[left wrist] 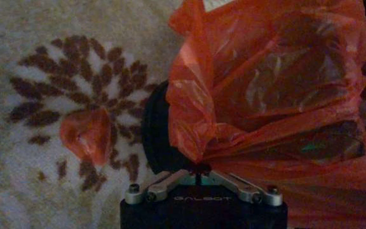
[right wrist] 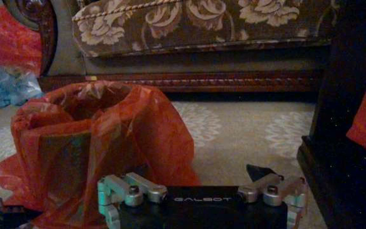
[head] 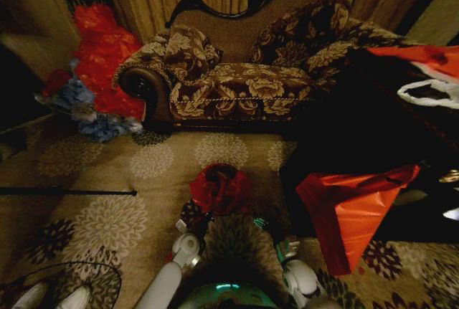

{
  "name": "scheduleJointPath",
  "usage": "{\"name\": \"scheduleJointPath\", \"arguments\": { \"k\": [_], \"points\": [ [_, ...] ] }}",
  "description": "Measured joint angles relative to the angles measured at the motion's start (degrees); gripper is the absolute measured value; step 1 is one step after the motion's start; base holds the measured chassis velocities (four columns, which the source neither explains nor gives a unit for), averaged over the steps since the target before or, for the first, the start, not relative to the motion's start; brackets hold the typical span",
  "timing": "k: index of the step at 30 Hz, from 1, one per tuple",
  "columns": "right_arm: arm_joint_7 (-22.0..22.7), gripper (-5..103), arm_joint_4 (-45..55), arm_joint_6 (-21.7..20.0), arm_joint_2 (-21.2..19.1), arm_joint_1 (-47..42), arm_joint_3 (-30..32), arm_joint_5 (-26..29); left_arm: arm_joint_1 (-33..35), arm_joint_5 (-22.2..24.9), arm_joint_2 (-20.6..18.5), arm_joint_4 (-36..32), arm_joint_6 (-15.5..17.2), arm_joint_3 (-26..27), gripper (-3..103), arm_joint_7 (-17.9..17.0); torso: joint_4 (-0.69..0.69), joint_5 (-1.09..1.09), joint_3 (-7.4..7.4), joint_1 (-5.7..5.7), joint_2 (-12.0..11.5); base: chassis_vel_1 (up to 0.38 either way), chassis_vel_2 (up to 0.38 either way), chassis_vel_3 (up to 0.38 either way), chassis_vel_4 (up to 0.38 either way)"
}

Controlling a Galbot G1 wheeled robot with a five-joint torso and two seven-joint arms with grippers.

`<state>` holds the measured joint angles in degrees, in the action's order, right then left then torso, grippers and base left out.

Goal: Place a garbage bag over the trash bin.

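The garbage bag (head: 221, 188), thin shiny red film, is draped over the trash bin on the carpet just in front of me. In the left wrist view the bag (left wrist: 266, 90) covers the bin's top, and a strip of the bin's black side (left wrist: 152, 138) shows beneath its edge. My left gripper (left wrist: 199, 170) is shut on a fold of the bag's lower edge; in the head view it (head: 197, 217) sits at the bin's near left. My right gripper (right wrist: 199, 191) is open and holds nothing, a little back from the bagged bin (right wrist: 87, 138). In the head view this gripper (head: 264, 224) is at the bin's near right.
A patterned sofa (head: 244, 72) stands behind the bin. A heap of red and blue bags (head: 100, 72) lies at the back left. A dark table (head: 358, 144) on the right carries a hanging orange-red sheet (head: 351, 212). A small red scrap (left wrist: 84, 133) lies on the carpet.
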<state>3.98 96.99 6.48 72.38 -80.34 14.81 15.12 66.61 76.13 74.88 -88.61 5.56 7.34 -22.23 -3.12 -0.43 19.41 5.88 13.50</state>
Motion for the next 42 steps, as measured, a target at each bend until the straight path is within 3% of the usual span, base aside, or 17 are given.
{"name": "scheduleJointPath", "arguments": {
  "k": [5,10,15,16,19,22,25,26,28,29,30,31,32,33,36,40,42],
  "points": [
    [0.03,100,0.25,0.01,0.33,0.50,0.12,0.38,1.17,-2.56,-0.12,-1.86,0.10,-0.07,0,1.55,0.00,0.01,0.00,0.00,0.00,0.000,0.000,0.000,0.000],
    [0.32,100,1.78,-0.61,0.13,0.60,0.16,2.40,4.68,-6.27,-0.92,-6.28,0.64,0.21,16,2.54,0.00,0.00,-0.01,0.00,0.00,0.000,0.000,0.000,0.000],
    [0.68,100,3.15,-1.18,-0.08,0.59,0.15,3.93,11.57,-21.83,-2.40,-13.90,3.37,0.73,37,4.51,0.01,0.00,-0.01,-0.01,0.01,0.000,0.000,0.000,0.000],
    [0.68,100,3.15,-1.18,-0.08,0.59,0.15,3.93,11.57,-21.83,-2.40,-13.90,3.37,0.73,37,4.51,0.01,0.00,-0.01,-0.01,0.01,0.000,0.000,0.000,0.000],
    [0.71,100,4.82,-1.65,-0.40,0.45,0.12,5.13,14.41,-27.28,-3.19,-18.94,5.58,0.78,54,5.83,0.01,0.00,-0.01,-0.01,0.01,0.000,0.000,0.000,0.000],
    [0.75,100,5.56,-1.88,-0.69,0.32,0.12,5.50,15.70,-28.45,-3.52,-22.80,6.89,0.71,59,6.75,0.01,0.00,-0.01,0.00,0.01,0.000,0.000,0.000,0.000],
    [0.80,100,5.81,-1.91,-0.88,0.19,0.34,5.74,15.45,-26.54,-3.61,-27.62,8.88,0.26,70,4.32,0.01,0.01,-0.01,-0.01,0.01,0.000,0.000,0.000,0.000],
    [0.80,100,5.81,-1.92,-0.95,0.10,0.48,5.83,14.62,-24.59,-3.65,-29.29,10.10,0.13,76,2.23,0.03,0.00,-0.01,-0.01,0.01,0.000,0.000,0.000,0.000],
    [0.81,100,5.67,-1.89,-1.14,-0.07,0.66,6.00,9.71,-15.98,-3.86,-33.35,13.66,0.06,86,-5.98,-0.01,0.01,-0.01,-0.01,0.01,0.000,0.000,0.000,0.000],
    [0.81,100,5.67,-1.89,-1.14,-0.07,0.66,6.00,9.71,-15.98,-3.86,-33.35,13.66,0.06,86,-5.98,-0.01,0.01,-0.01,-0.01,0.01,0.000,0.000,0.000,0.000],
    [0.73,100,5.36,-1.90,-1.36,0.06,0.40,6.17,7.07,-11.71,-4.06,-34.37,14.89,0.20,95,-9.91,-0.01,-0.01,0.00,0.00,0.01,0.000,0.000,0.000,0.000],
    [0.58,100,5.20,-1.91,-1.48,0.18,0.23,6.29,4.39,-8.89,-4.38,-34.49,15.66,0.16,95,-12.91,0.01,0.03,0.00,-0.01,0.01,0.000,0.000,0.000,0.000],
    [0.58,100,5.20,-1.91,-1.48,0.18,0.23,6.29,4.39,-8.89,-4.38,-34.49,15.66,0.16,95,-12.91,0.01,0.03,0.00,-0.01,0.01,0.000,0.000,0.000,0.000],
    [0.48,100,4.95,-1.91,-1.58,0.23,0.20,6.37,0.09,-5.97,-4.87,-33.64,16.14,-0.46,90,-16.31,0.01,0.01,-0.01,-0.01,0.01,0.000,0.000,0.000,0.000],
    [0.39,100,4.44,-1.88,-1.76,0.17,0.34,6.55,-8.87,-2.18,-6.45,-30.00,17.24,-2.10,82,-21.38,-0.01,0.01,0.00,0.00,0.01,0.000,0.000,0.000,0.000],
    [0.25,100,3.68,-1.71,-1.87,0.23,0.68,6.87,-15.60,-0.26,-8.18,-25.67,19.39,-3.22,70,-23.68,0.01,-0.01,0.01,0.00,0.01,0.000,0.000,0.000,0.000],
    [0.24,100,3.45,-1.66,-1.83,0.33,0.72,7.12,-17.80,0.14,-8.40,-23.84,19.92,-3.73,70,-24.25,0.01,0.01,0.00,0.00,0.01,0.000,0.000,0.000,0.000]
  ]
}}
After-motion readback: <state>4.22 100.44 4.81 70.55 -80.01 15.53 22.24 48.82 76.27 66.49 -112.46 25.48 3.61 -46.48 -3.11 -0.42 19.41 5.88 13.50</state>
